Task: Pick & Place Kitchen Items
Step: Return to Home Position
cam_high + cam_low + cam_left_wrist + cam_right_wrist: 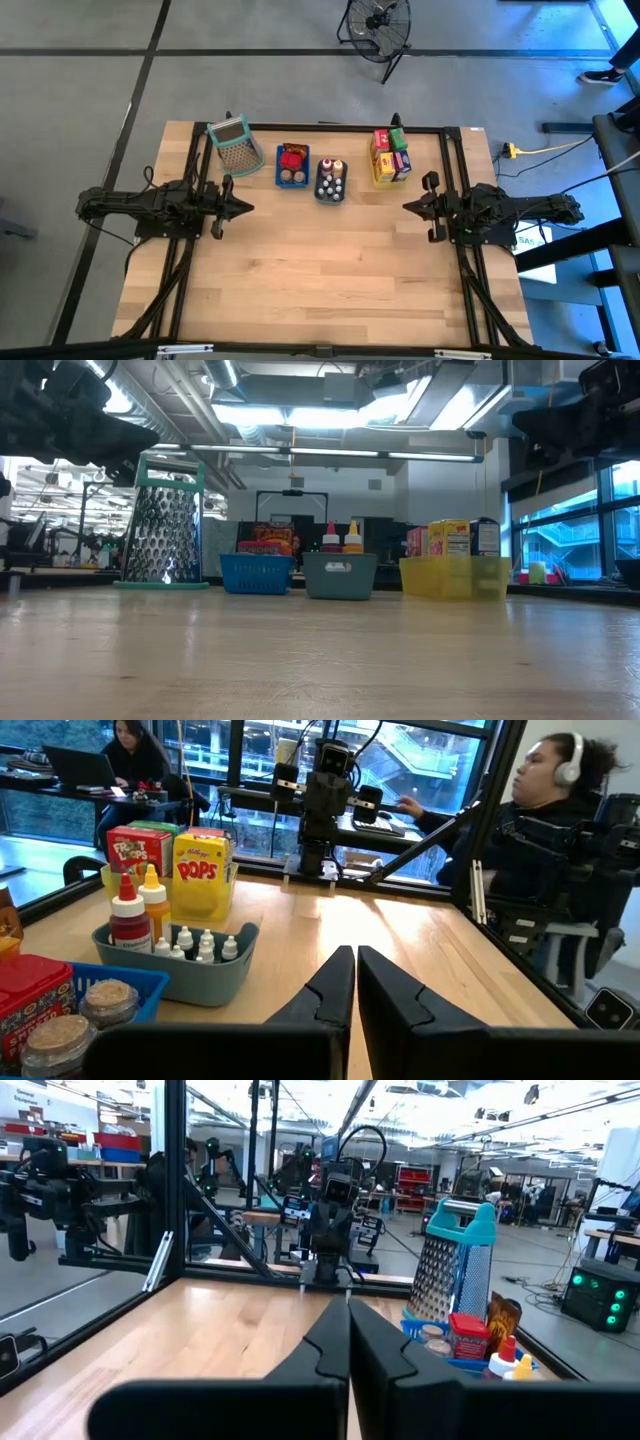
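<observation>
The kitchen items stand in three trays along the table's far edge. A blue tray (292, 178) holds a red carton and jars. A grey tray (330, 194) holds small white-capped bottles with a red and a yellow squeeze bottle. A yellow tray (378, 177) holds red, yellow, green and purple cartons (391, 150). My left gripper (247, 208) stands shut at the table's left, pointing level toward the right; its fingers (345, 982) hold nothing. My right gripper (408, 206) stands shut at the table's right, pointing toward the left, with nothing between its fingers (340, 1342).
A metal box grater (234, 146) with a teal handle stands at the far left, beside the blue tray. A black frame (445, 150) runs round the table's far edge and sides. Bare wood lies between the grippers and toward the near edge. People sit beyond the table.
</observation>
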Robot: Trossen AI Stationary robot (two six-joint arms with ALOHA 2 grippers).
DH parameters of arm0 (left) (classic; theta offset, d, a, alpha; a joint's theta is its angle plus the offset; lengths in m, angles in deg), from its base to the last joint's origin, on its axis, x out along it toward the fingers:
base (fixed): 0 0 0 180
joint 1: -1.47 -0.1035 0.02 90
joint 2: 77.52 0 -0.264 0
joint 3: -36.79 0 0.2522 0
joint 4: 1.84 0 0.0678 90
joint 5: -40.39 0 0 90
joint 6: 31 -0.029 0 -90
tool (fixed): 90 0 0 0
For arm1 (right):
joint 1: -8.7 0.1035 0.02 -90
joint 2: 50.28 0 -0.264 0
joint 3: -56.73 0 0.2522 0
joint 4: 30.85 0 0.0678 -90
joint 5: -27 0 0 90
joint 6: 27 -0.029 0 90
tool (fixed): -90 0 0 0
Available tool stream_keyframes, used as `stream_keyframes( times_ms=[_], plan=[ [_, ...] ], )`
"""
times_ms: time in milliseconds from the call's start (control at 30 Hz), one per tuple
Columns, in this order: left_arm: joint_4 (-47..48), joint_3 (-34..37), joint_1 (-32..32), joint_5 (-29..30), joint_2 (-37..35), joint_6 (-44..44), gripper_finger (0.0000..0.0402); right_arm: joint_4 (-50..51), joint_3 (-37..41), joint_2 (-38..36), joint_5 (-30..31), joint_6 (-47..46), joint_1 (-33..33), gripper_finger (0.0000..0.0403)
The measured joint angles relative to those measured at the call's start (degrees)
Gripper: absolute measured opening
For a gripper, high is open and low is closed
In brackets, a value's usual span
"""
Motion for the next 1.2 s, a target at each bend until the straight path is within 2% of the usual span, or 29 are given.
stream_keyframes(
  times_ms=[1200],
  plan=[
    [0.0, 0.0, 0.01, 0.0, 0.0, 0.0, 0.0006, 0.04, 0.0, 0.0, 0.07, 0.02, 0.0, 0.0]
  ],
)
